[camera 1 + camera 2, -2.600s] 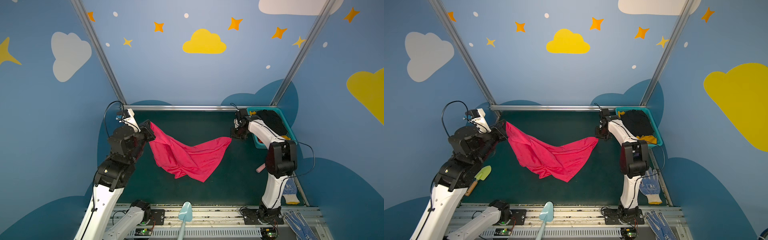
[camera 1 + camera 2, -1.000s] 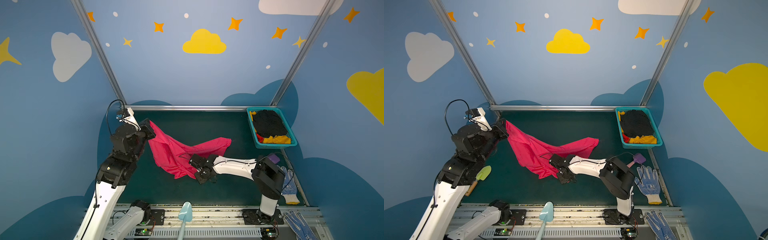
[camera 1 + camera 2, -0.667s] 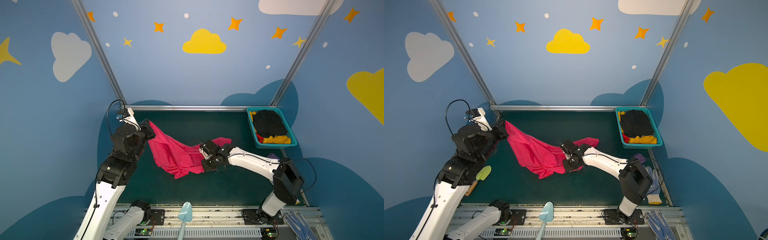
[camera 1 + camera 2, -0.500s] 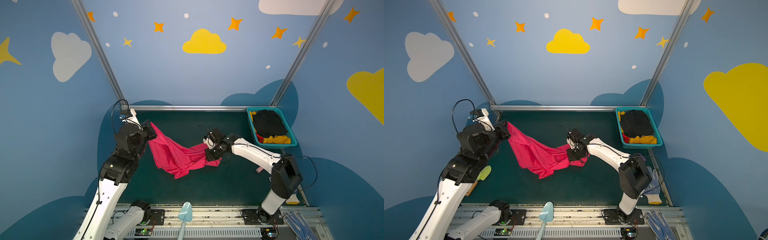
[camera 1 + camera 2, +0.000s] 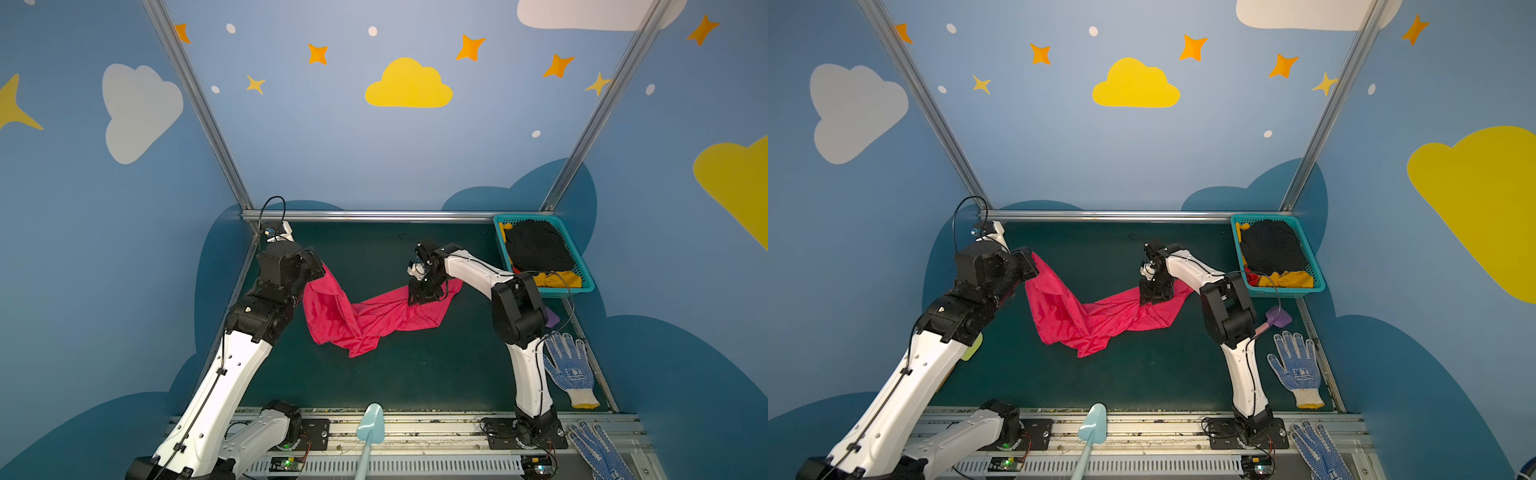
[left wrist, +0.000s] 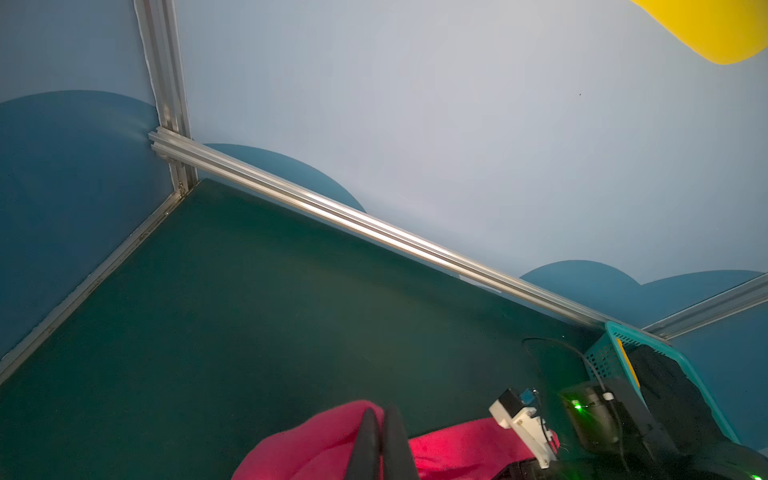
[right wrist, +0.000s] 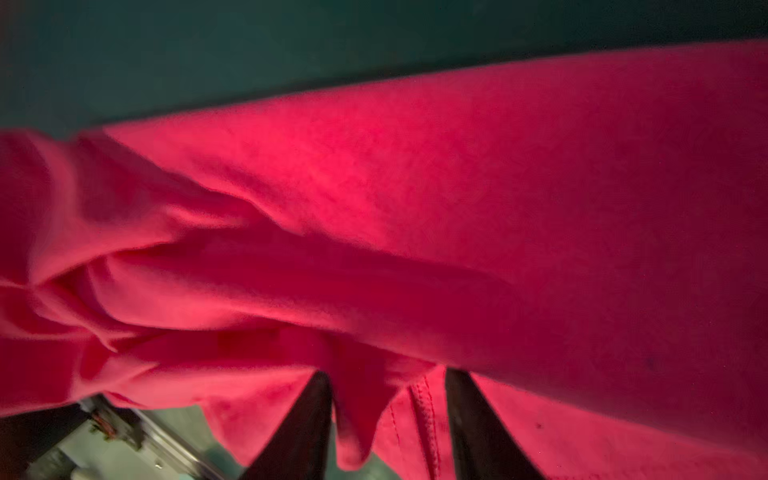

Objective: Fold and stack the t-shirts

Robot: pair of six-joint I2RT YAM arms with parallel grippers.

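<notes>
My left gripper [image 6: 380,440] is clamped tight on a corner of the pink shirt [image 5: 357,320] and holds it up. The cloth sags to the surface [image 5: 374,382] between my grippers. My right gripper [image 7: 388,376] has its jaws apart, with a fold of shirt loose between them.

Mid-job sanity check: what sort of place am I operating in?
Probably a robot test booth, not a home: cloud-and-star walls, an aluminium frame, and a green mat holding a basket of t-shirts.
</notes>
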